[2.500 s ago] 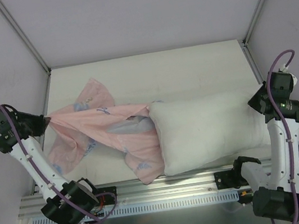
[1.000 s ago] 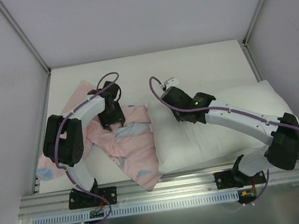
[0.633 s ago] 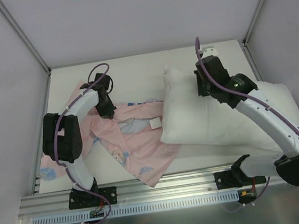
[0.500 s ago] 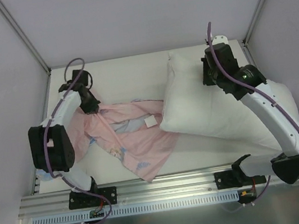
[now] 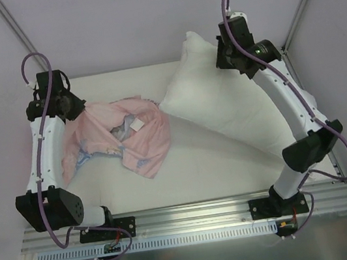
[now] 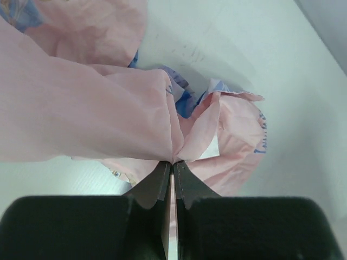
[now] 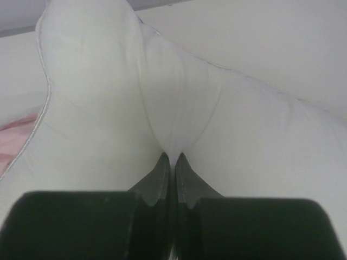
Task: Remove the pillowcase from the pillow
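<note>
Pillow [image 5: 207, 91] raised far right, seemingly clear of pillowcase [image 5: 128, 137] at left. Right gripper [image 7: 172, 157] jaws pinch pillow; left gripper [image 6: 172, 162] jaws pinch fabric. Next, I'd say: lower both, release.

Right end effector [image 7: 172, 158] pinching white pillow [image 7: 179, 103] fabric, pink pillowcase [image 7: 13, 143] edge at left

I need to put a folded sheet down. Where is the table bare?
Bare table lies along the near rail, between pillowcase and pillow; a narrower strip runs behind the pillowcase. The left and right sides are crowded.
</note>
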You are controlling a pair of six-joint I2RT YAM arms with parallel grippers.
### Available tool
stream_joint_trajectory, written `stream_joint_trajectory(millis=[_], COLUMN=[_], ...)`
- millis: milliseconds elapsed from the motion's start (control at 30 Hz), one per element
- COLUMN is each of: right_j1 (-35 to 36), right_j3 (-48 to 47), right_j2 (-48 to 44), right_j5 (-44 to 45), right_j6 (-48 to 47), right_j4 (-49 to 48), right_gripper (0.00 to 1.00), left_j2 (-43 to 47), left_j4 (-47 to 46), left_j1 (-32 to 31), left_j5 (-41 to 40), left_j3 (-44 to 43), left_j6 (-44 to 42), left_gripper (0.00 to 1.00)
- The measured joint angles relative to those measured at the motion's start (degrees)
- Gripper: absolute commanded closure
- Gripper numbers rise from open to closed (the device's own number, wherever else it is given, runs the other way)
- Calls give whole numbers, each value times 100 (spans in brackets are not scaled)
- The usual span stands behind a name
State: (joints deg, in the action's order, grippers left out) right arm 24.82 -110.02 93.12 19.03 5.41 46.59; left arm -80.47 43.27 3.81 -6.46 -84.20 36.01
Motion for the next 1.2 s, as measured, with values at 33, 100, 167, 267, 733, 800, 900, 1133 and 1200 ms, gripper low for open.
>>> stream_joint_trajectory(millis=[33, 100, 167, 267, 733, 800, 900, 1133, 1200], right_j1=[-31, -92, -197, -428, -396, -284, -94, 651, 769], right_j3=[-221, -494, -739, -1104, 321, 758, 1355, 3541, 4146], right_j2=[236, 629, 1054, 1757, 922, 271, -643, -2616, -2999], right_j5=[0, 0, 4, -83, -520, -538, -466, 181, 426], right_j6=[83, 247, 437, 706, 693, 592, 382, -39, -37], right_j4=[0, -68, -125, -162, -564, -717, -962, -1370, -1362], right_gripper=[99, 99, 98, 53, 4, 0, 4, 4, 4], left_j2=[0, -2, -4, -4, -610, -551, -190, 1628, 2218], left_j4=[63, 109, 151, 166, 334, 334, 284, 249, 236], left_j1=[0, -2, -2, -2, -1311, -1456, -1515, -1711, -1742], left_j5=[31, 153, 254, 354, 951, 1060, 1095, 1029, 1029], left_j3=[-107, -339, -623, -896, -984, -970, -662, 1023, 1519], left_j6=[31, 63, 72, 70, -654, -673, -673, -758, -807], left_gripper=[100, 100, 100, 93, 19, 19, 19, 18, 18])
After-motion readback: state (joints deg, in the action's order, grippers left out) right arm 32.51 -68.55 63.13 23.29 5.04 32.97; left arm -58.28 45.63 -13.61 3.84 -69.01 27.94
